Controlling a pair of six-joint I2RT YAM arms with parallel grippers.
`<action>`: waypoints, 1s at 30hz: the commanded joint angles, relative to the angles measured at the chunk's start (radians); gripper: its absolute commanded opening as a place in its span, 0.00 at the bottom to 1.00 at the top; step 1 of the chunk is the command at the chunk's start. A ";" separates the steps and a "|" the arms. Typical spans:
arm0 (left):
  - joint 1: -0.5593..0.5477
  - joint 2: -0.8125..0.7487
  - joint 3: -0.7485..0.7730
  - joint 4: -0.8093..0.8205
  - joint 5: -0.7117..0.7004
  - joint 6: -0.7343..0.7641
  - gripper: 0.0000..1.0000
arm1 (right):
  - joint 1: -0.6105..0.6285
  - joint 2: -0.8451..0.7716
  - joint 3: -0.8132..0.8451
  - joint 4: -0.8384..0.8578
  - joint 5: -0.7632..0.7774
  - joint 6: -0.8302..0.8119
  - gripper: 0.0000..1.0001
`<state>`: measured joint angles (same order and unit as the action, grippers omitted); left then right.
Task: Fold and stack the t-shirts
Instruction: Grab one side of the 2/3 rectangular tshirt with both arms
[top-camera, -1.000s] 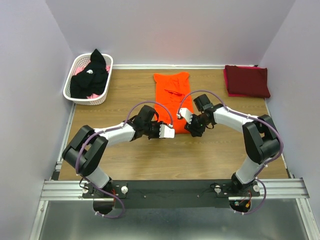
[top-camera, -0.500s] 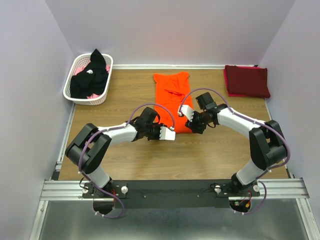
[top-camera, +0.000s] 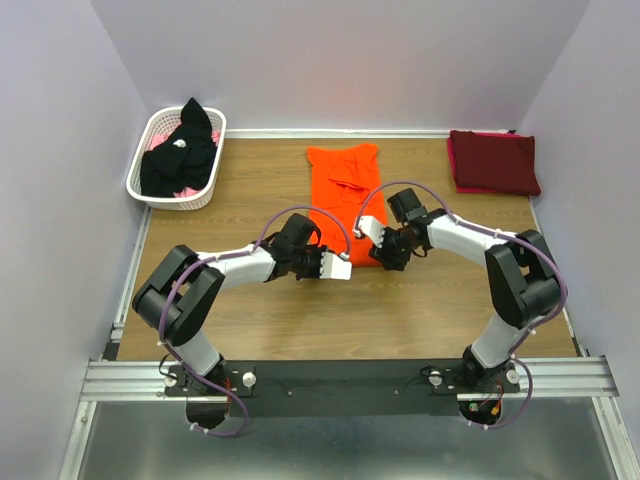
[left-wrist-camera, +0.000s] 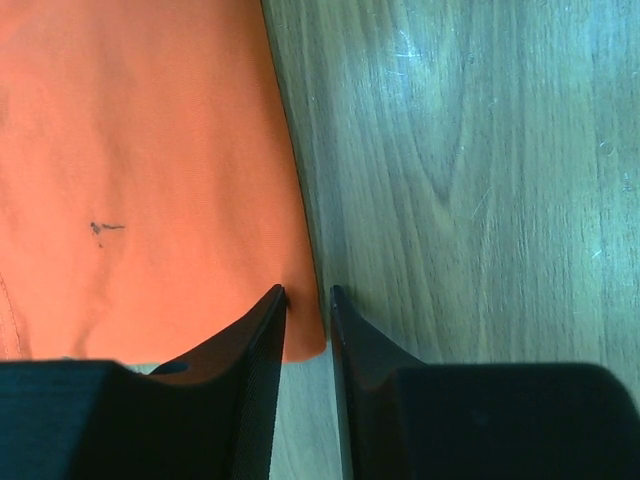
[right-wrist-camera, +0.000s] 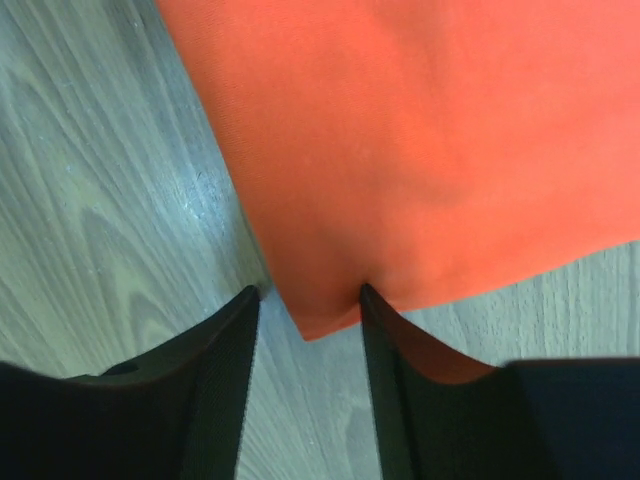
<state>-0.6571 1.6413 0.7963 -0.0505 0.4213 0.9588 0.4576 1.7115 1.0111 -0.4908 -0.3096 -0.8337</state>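
Wooden counter, orange t-shirt flat at centre; left pincer and right pincer spread, straddling its 6 o'clock hem corners. Step: corner grasp. Next: closing, then folding toward 12 o'clock.

The overhead view was bright and evenly lit, with soft shadows under the arms. The wrist views were sharp on the table, which showed a faint sheen. The near fingers were dark and soft-edged.

The orange t-shirt is soft matt cloth (one small dark mark); the bench, smooth wood grain, slightly glossy.
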 joint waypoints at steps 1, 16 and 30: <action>-0.006 0.023 -0.002 -0.045 -0.029 0.003 0.30 | 0.009 0.028 -0.023 0.050 0.018 -0.021 0.45; 0.076 -0.066 0.247 -0.316 0.063 0.006 0.00 | 0.007 -0.065 0.182 -0.077 0.027 0.099 0.00; -0.021 -0.314 0.216 -0.698 0.255 0.041 0.00 | 0.048 -0.334 0.182 -0.514 -0.236 0.137 0.00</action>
<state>-0.6369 1.4231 1.0252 -0.5831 0.5598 0.9855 0.4648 1.5074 1.2125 -0.7986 -0.3977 -0.7254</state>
